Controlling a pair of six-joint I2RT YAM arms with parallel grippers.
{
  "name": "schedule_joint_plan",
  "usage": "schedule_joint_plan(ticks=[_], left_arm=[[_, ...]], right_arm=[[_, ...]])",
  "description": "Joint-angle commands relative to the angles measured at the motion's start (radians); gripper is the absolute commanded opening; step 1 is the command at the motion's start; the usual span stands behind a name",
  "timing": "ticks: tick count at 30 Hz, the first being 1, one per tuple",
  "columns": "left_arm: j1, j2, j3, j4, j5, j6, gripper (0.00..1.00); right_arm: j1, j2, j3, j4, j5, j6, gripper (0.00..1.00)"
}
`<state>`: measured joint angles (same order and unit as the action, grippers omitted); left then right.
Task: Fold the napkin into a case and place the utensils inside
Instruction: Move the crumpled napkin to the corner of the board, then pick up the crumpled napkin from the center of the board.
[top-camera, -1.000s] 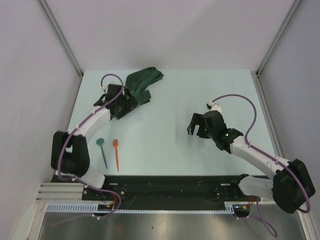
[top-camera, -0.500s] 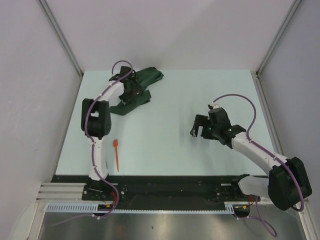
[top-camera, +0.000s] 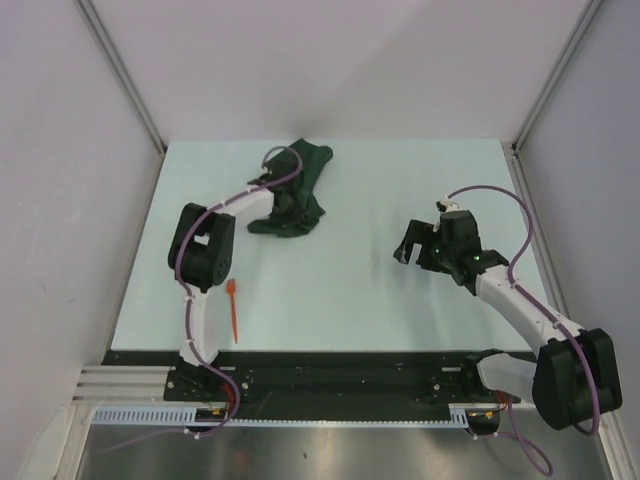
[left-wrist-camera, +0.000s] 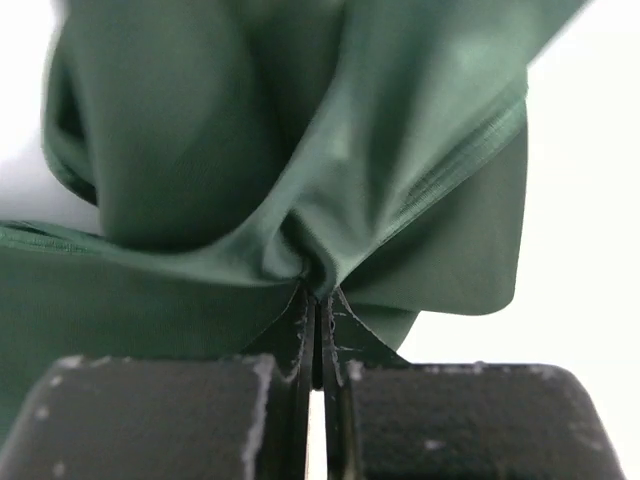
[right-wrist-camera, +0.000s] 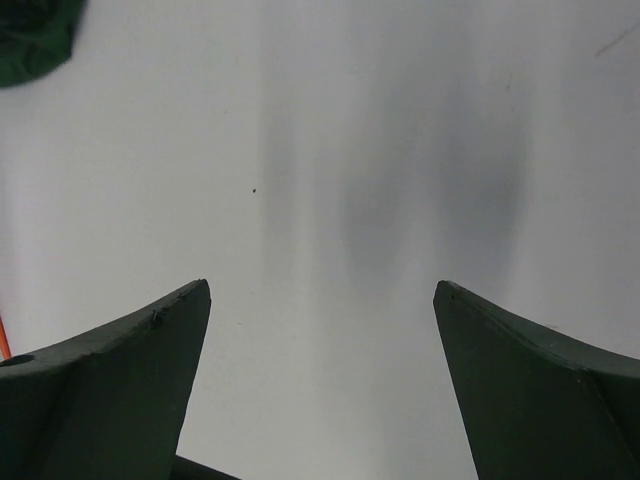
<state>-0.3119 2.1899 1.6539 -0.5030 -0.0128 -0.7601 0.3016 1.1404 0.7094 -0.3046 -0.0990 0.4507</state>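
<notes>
The pale table (top-camera: 370, 300), viewed from above. The dark green napkin (top-camera: 310, 165) lies crumpled at the far left-centre of the table, not folded into a case. The left gripper (left-wrist-camera: 315, 296) has its fingers pressed together, pinching a gathered fold of the napkin. The right gripper (top-camera: 418, 245) hovers over bare table at right, well apart from the cloth, fingers spread wide. The orange-red utensil (top-camera: 233, 310) lies near the front left, just beside the left arm (top-camera: 200, 270).

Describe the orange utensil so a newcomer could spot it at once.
On the pale green table, look near the front edge, just right of the left arm's white link. The slender orange-red plastic utensil lies flat there, the only bright orange thing, apart from the crumpled dark green cloth napkin.
</notes>
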Motion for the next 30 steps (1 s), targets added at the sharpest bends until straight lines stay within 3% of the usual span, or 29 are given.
schedule_joint_plan(ticks=[1, 4, 5, 8, 10, 14, 19, 25, 28, 30], left_arm=[[-0.238, -0.229, -0.319, 0.109, 0.042, 0.008, 0.0], [-0.344, -0.344, -0.462, 0.142, 0.037, 0.036, 0.02], [-0.367, -0.369, -0.491, 0.161, 0.053, 0.066, 0.08], [-0.404, -0.482, -0.586, 0.165, 0.042, 0.096, 0.62], [-0.4, -0.618, -0.684, 0.179, 0.031, 0.108, 0.77], [-0.386, -0.781, -0.767, 0.102, -0.015, 0.137, 0.81], [-0.294, -0.871, -0.897, 0.04, -0.055, 0.018, 0.85], [-0.185, -0.803, -0.956, 0.067, 0.005, -0.019, 0.94], [-0.184, -0.779, -0.968, 0.107, 0.005, -0.012, 0.94], [-0.182, -0.763, -0.986, 0.155, 0.037, -0.007, 0.88]], right_arm=[[-0.002, 0.083, 0.031, 0.062, -0.051, 0.005, 1.0], [0.013, 0.166, 0.052, 0.105, -0.103, 0.005, 1.0], [0.031, 0.185, 0.055, 0.122, -0.117, 0.005, 0.99], [0.095, 0.258, 0.074, 0.17, -0.133, -0.017, 0.96], [0.12, 0.317, 0.105, 0.176, -0.119, -0.018, 0.91], [0.162, 0.377, 0.131, 0.203, -0.15, -0.011, 0.82], [0.237, 0.4, 0.153, 0.268, -0.116, -0.014, 0.81], [0.24, 0.518, 0.228, 0.283, -0.107, -0.015, 0.81], [0.245, 0.556, 0.252, 0.294, -0.11, -0.029, 0.73], [0.246, 0.576, 0.266, 0.325, -0.108, -0.033, 0.64]])
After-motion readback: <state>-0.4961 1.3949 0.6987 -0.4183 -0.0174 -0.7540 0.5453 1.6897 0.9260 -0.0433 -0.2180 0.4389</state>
